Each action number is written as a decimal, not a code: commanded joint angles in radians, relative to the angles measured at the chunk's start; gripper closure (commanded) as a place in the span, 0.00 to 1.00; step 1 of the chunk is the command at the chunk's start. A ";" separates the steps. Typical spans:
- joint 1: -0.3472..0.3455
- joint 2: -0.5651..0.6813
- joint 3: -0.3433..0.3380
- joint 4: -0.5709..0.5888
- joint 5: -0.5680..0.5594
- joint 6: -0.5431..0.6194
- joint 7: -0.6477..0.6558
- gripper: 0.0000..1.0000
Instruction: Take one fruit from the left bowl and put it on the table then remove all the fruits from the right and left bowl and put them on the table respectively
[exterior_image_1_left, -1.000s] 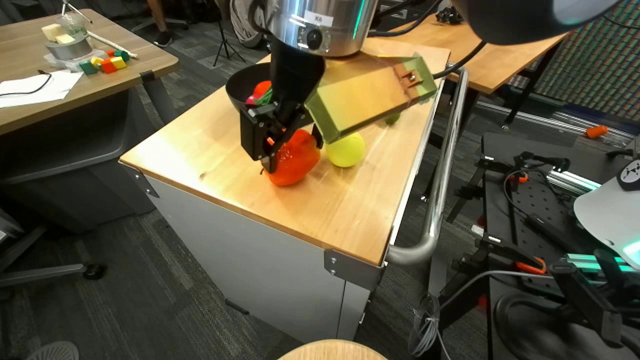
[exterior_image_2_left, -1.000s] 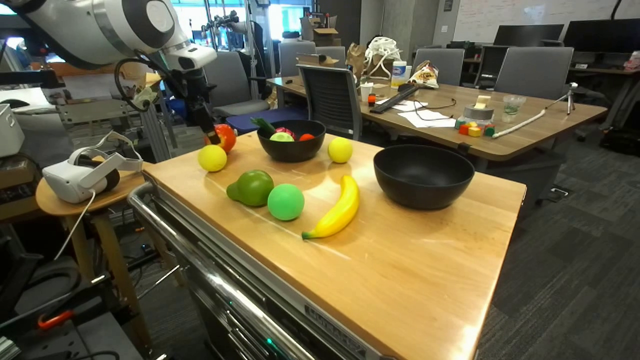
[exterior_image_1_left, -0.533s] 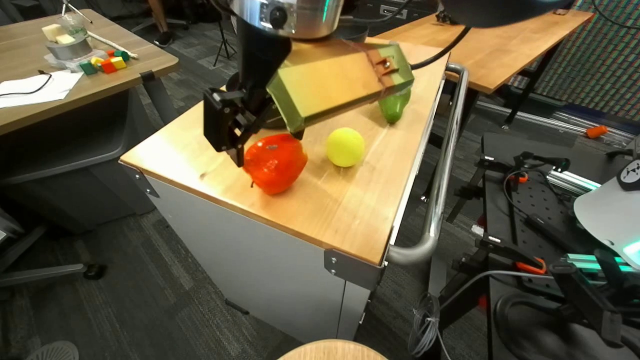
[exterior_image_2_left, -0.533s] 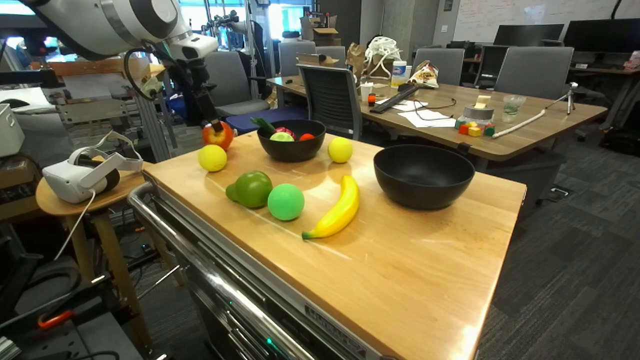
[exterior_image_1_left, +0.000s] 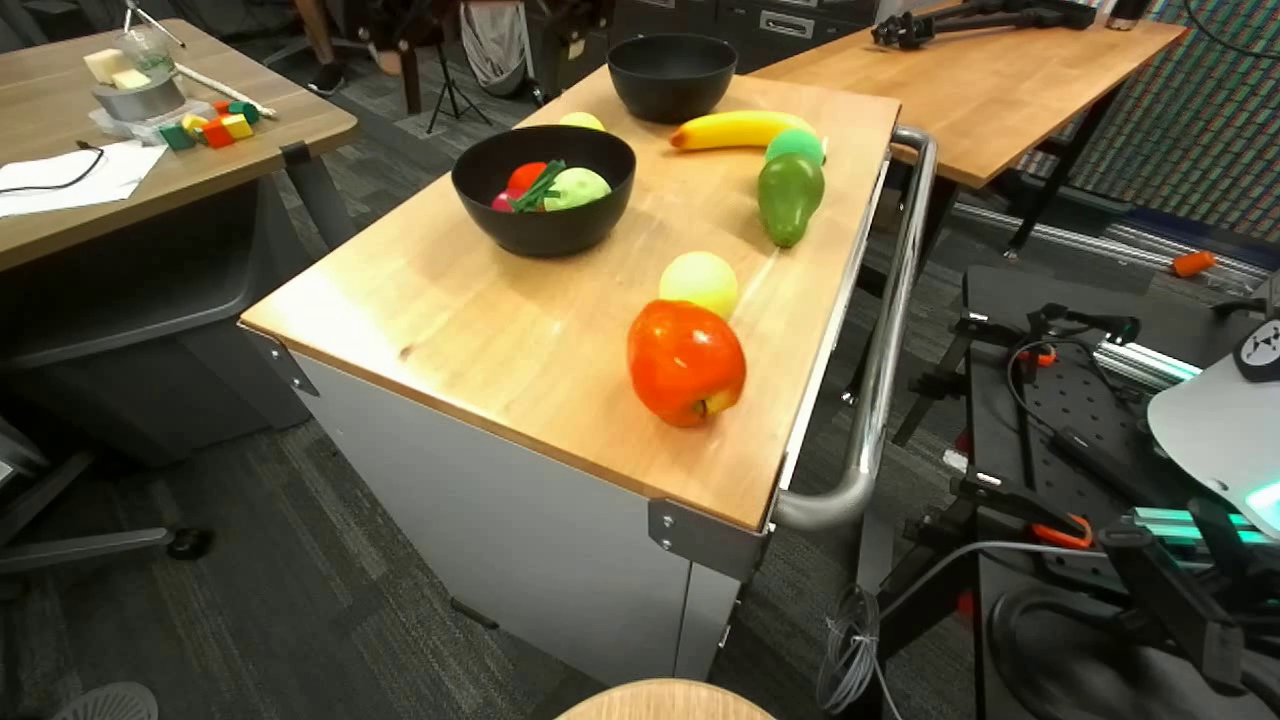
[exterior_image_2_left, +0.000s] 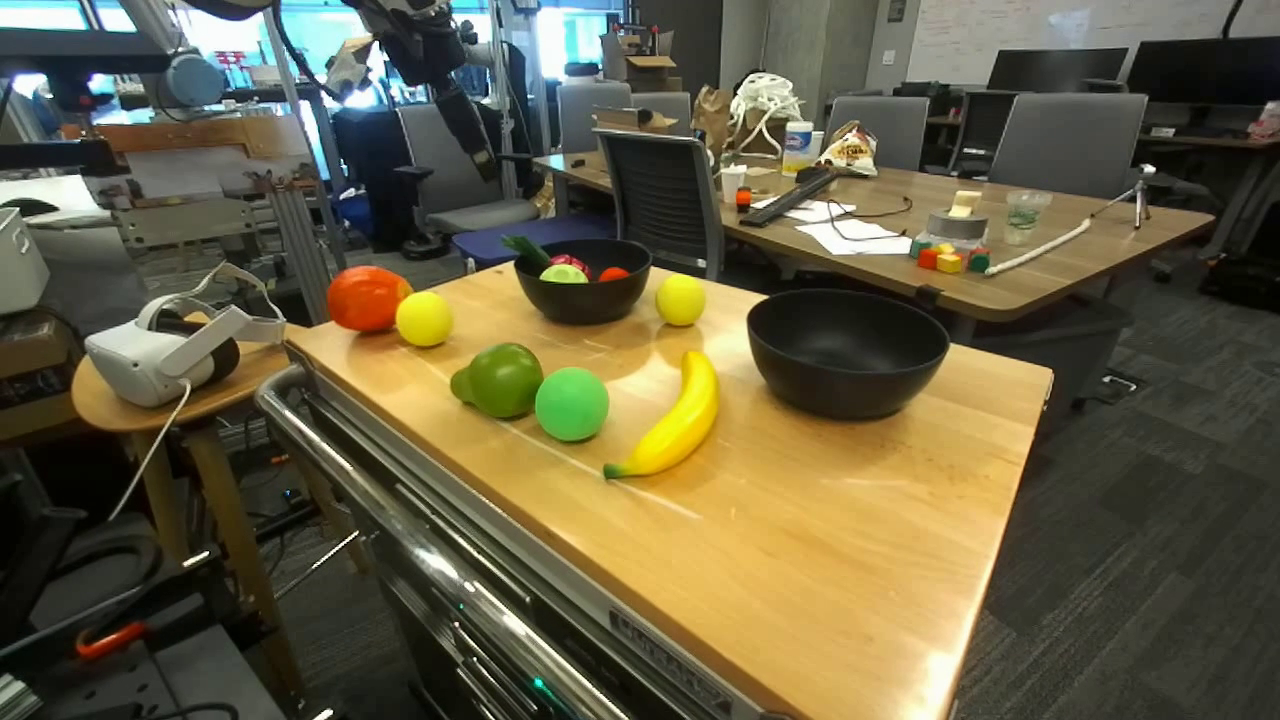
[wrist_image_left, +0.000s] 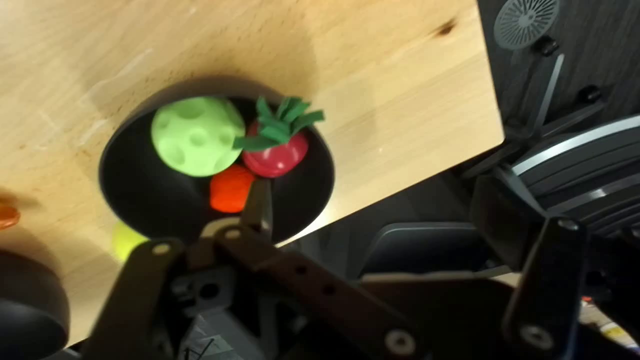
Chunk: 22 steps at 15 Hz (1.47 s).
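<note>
Jaws spread wide, a gripper (wrist_image_left: 380, 190) hangs in the air as the wrist view looks down into the black left bowl (wrist_image_left: 135, 185), where a pale green dimpled round fruit (wrist_image_left: 197, 135) lies with a pink-red piece (wrist_image_left: 275, 160) under green leaves (wrist_image_left: 276, 129) and an orange-red piece (wrist_image_left: 227, 189), the last partly masked by a finger (wrist_image_left: 260, 205); both exterior views catch the same contents only partly, over the rim. The exterior views alone show, out on the wooden table (exterior_image_1_left: 560, 330), a big red round fruit (exterior_image_1_left: 686, 363), a yellow round fruit (exterior_image_1_left: 702, 280) just beside it, a dark green pear-shaped fruit (exterior_image_1_left: 790, 195) and a green round fruit (exterior_image_2_left: 571, 404). The right bowl (exterior_image_2_left: 848, 380) shows whole in both exterior views; the wrist view crops it at the left edge. A second yellow round fruit (exterior_image_2_left: 680, 300) sits whole between the bowls in an exterior view, while in an exterior view only its top (exterior_image_1_left: 582, 120) shows beyond the left bowl, and in the wrist view a sliver. The banana (exterior_image_2_left: 672, 425) lies full length, stem end near and left, in an exterior view; in an exterior view the banana (exterior_image_1_left: 735, 130) passes partly behind the green round fruit. An orange-brown tip (wrist_image_left: 7, 215) cropped by the wrist view's left edge is hard to name, and whether the red and yellow fruits touch cannot be told
</note>
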 joint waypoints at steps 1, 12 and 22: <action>-0.046 0.000 -0.031 0.068 0.037 -0.097 -0.021 0.00; -0.123 0.103 -0.070 0.141 0.329 -0.233 -0.121 0.00; -0.110 0.135 -0.077 0.107 0.395 -0.209 -0.151 0.00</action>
